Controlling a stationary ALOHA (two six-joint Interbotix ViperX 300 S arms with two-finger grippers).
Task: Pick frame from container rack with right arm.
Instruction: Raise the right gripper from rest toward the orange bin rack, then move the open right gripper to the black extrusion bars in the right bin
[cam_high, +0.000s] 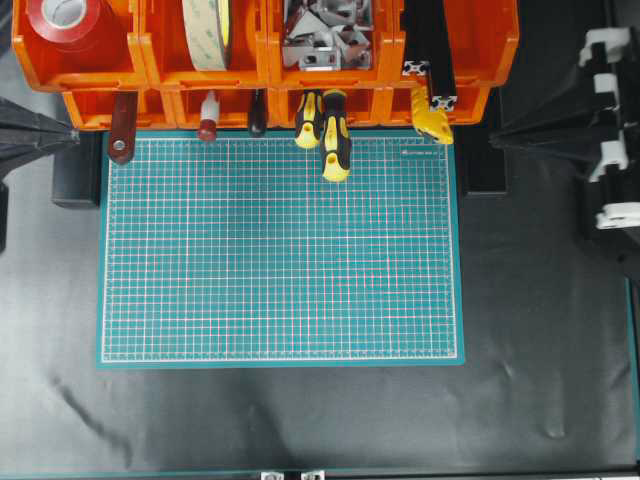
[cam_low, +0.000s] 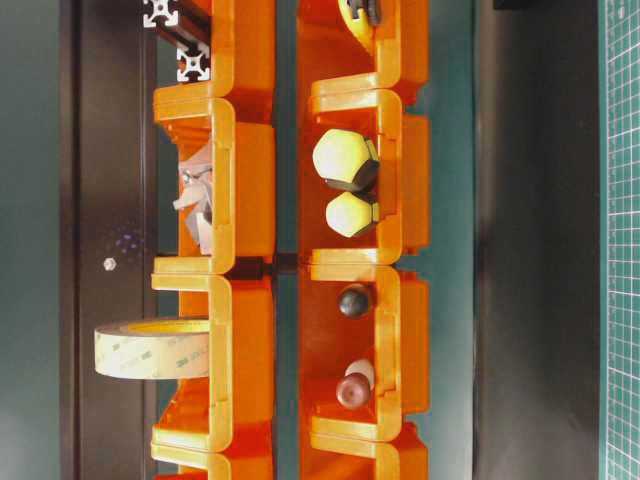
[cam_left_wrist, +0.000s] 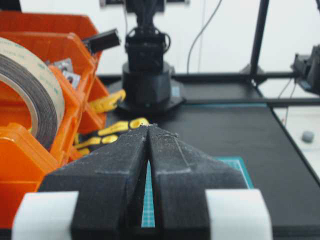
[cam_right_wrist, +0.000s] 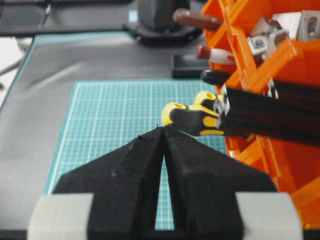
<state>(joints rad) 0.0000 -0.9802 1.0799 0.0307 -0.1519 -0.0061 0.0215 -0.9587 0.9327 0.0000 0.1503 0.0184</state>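
Frame (cam_right_wrist: 280, 117) lies left of the right tool (cam_right_wrist: 163, 131), long axis pointing at the mat; tool pressed together, empty.

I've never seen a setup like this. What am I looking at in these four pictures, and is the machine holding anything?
It is a robot with two arms at a black table. One picture looks down from above, one looks at the orange rack from table level, turned sideways, and two come from cameras on the arms' wrists. The black wedges in those are the grippers: the left gripper and the right gripper, both shut and holding nothing. A green mat lies bare on the table. The rack's bins hold tape rolls, metal brackets, screwdrivers and black slotted bars. One such bar, the frame, is in the rack, not yet picked.
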